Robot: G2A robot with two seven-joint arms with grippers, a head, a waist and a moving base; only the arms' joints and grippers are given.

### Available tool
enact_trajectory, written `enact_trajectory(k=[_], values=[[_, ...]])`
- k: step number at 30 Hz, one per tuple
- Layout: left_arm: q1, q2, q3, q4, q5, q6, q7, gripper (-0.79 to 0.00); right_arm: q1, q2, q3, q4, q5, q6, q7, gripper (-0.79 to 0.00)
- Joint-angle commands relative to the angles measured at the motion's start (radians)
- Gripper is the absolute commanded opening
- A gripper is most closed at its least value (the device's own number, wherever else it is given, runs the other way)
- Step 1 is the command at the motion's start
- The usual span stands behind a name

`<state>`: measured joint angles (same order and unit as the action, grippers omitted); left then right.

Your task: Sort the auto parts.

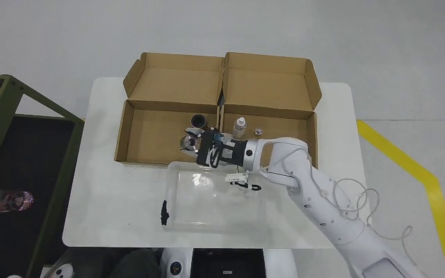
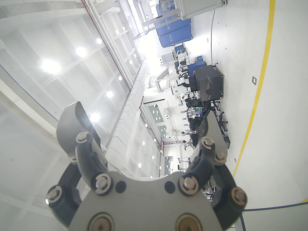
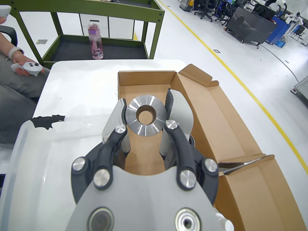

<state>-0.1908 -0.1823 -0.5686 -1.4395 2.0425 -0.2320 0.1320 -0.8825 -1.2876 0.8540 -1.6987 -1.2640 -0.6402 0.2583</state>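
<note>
My right gripper (image 3: 146,102) is shut on a shiny metal ring (image 3: 134,115) with a round hole, one finger on each side. It holds the ring over the floor of the left cardboard box (image 3: 144,82). From the top view the same gripper (image 1: 191,143) sits at the near side of that box (image 1: 149,135), next to a black ring part (image 1: 198,120). The right cardboard box (image 1: 285,135) holds a small white bottle-shaped part (image 1: 239,127) and a small metal part (image 1: 258,131). My left gripper (image 2: 142,118) points across the room, tilted a little upward, open and holding nothing.
A clear plastic bin (image 1: 208,201) stands on the white table (image 1: 104,181) in front of the boxes, with black tape (image 1: 164,212) on its left rim. Both box lids stand open at the far side. A green cart (image 1: 28,139) with a pink bottle (image 3: 95,41) stands left of the table.
</note>
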Motion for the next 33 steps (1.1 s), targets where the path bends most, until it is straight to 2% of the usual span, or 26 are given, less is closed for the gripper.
enact_trajectory(k=[1,11,23,33], values=[[0.0,0.0,0.0,0.0,0.0,0.0,0.0,0.0,0.012,-0.006,-0.015,0.017,-0.003,0.015,0.015,-0.785],[0.0,0.0,0.0,0.0,0.0,0.0,0.0,0.0,0.071,-0.034,-0.086,0.08,-0.032,0.069,0.097,-0.785],[0.0,0.0,0.0,0.0,0.0,0.0,0.0,0.0,0.161,-0.084,-0.164,0.216,0.026,0.111,0.198,-0.785],[0.0,0.0,0.0,0.0,0.0,0.0,0.0,0.0,0.217,-0.126,-0.224,0.339,0.028,0.137,0.23,-0.785]])
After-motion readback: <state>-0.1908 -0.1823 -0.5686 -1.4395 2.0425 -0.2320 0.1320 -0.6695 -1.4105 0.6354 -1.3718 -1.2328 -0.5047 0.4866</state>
